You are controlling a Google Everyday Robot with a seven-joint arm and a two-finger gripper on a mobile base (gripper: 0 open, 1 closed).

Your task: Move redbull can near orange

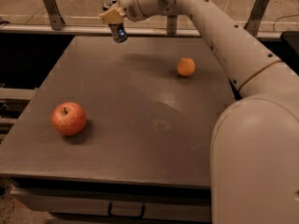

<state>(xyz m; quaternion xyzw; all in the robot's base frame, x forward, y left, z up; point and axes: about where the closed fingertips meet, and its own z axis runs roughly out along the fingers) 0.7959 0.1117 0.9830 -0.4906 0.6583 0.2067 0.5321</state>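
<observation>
The redbull can (118, 31) is slim, blue and silver, and hangs tilted in the air above the table's far edge, left of centre. My gripper (113, 16) is shut on the redbull can and holds it by its upper part. The orange (186, 66) is small and round and rests on the grey table (140, 106) at the far right. The can is up and to the left of the orange, well apart from it.
A red apple (68, 119) with a stem sits on the table at the near left. My white arm (243, 125) fills the right side and covers the table's right edge. A rail with metal posts (50, 6) runs behind the table.
</observation>
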